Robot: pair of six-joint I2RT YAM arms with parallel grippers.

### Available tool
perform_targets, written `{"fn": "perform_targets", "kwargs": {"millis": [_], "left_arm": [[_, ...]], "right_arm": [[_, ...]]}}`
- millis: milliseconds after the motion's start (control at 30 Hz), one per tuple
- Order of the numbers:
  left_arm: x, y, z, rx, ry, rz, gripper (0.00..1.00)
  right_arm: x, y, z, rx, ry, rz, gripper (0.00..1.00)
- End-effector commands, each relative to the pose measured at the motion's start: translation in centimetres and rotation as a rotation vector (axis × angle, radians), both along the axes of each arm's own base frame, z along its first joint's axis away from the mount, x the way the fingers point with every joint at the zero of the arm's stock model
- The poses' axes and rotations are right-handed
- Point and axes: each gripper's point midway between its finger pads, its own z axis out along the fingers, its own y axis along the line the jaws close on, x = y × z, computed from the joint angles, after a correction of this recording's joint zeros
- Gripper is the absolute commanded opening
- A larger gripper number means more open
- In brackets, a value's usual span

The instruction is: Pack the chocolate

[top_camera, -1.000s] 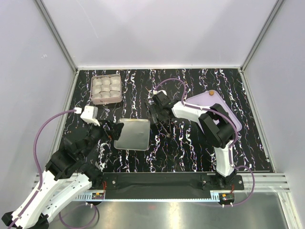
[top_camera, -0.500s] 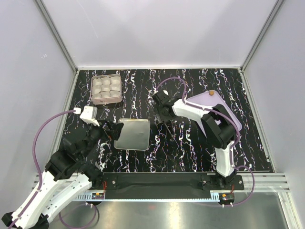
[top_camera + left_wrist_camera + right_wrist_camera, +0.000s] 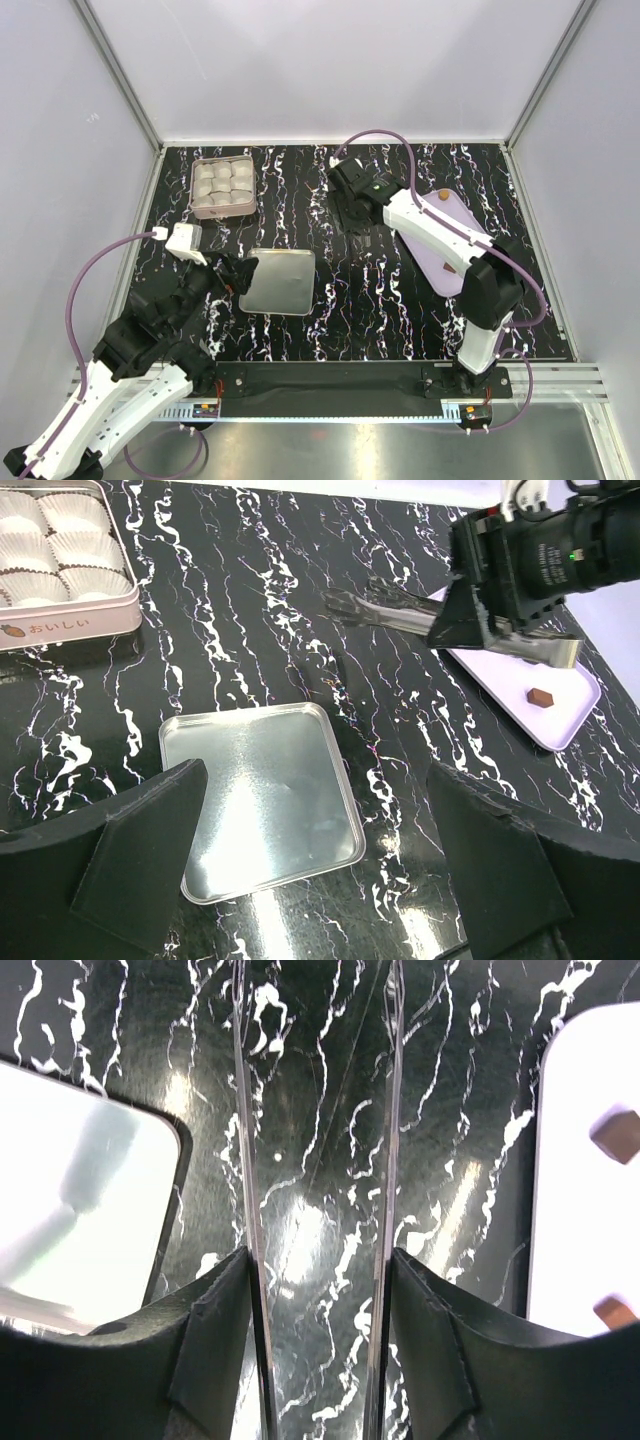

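Observation:
One brown chocolate [image 3: 541, 695] lies on the lavender tray [image 3: 580, 705] at the right. In the right wrist view two chocolates [image 3: 615, 1132] lie on that tray [image 3: 580, 1220]. A tan piece [image 3: 442, 195] sits at the tray's far end. My right gripper [image 3: 350, 200] is shut on thin metal tongs [image 3: 385, 608] and holds them above the table, left of the tray. The tong arms [image 3: 245, 1160] stand apart with nothing between them. My left gripper [image 3: 320, 810] is open and empty over the left edge of the silver lid [image 3: 260, 795].
A pink tin [image 3: 222, 188] with several white paper cups stands at the back left; it also shows in the left wrist view [image 3: 70, 620]. The silver lid [image 3: 280, 281] lies mid-table. The lavender tray [image 3: 455, 240] runs under the right arm.
My right arm has risen higher above the table, carrying the tongs. The left arm has not moved.

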Motion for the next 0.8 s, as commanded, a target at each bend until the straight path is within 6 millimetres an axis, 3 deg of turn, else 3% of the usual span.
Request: {"fn": "perform_targets", "kwargs": {"millis": [0,133,267,500,767], "left_arm": [[0.3,0.3,0.8,-0.005,-0.034,0.018,0.99],[-0.1,0.6,0.0,0.031,0.001,0.013,0.99],[-0.3,0.7,-0.5,0.034,0.006,0.01,0.99],[0.0,0.5,-0.6,0.043,0.004,0.008,0.99],[0.2,0.2,-0.8,0.054,0.019,0.0,0.99]], "right_arm": [[-0.5,-0.7,2.9,0.028,-0.019,-0.004,0.61],[0.2,-3.1,4.0,0.017,-0.034,-0.052,0.58],[2.1,-8.3,4.5,0.019,-0.037,-0.18,0.57],[2.4,-15.4,3.6,-0.034,-0.028,-0.336,0.57],[1.7,-16.5,2.0,0.001,-0.005,-0.416,0.54]]}}
